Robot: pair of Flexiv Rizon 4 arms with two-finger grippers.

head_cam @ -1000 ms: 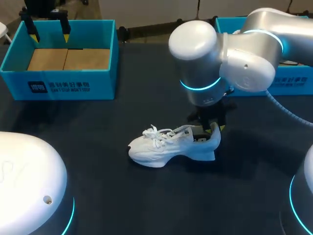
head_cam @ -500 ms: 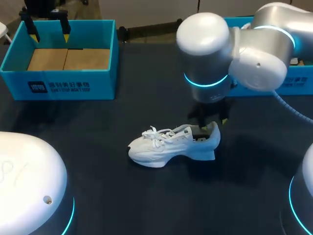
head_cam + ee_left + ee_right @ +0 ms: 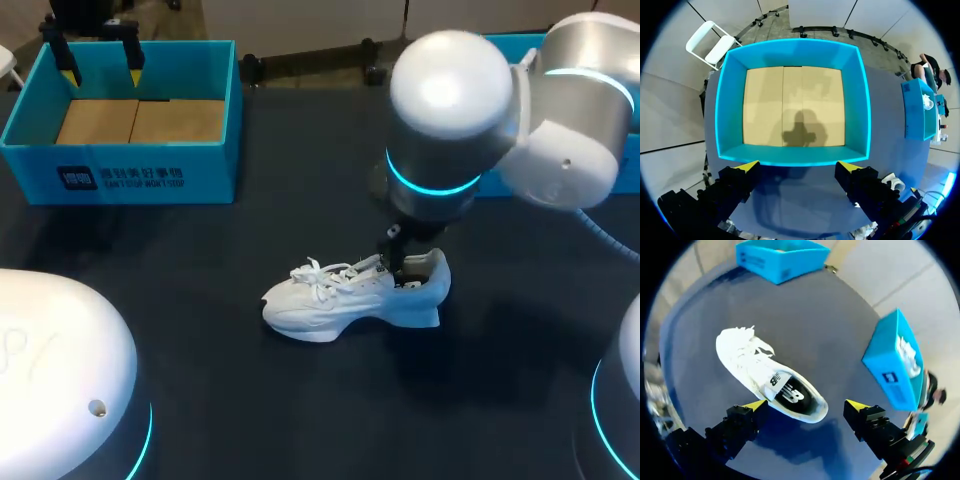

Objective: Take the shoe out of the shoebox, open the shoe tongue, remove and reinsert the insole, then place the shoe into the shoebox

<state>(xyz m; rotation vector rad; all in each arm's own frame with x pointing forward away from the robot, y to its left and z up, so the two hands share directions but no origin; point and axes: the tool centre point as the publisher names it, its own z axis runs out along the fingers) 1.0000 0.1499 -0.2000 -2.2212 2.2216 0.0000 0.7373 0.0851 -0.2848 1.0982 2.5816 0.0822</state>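
Over the heel opening of the white lace-up sneaker [image 3: 767, 380], right pincer [image 3: 806, 405] hangs released, presumably lining up for the insole; left pincer [image 3: 797, 166], well away, released too.

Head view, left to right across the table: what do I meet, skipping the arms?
Shoebox → shoe → second blue box, mostly hidden behind the right arm.
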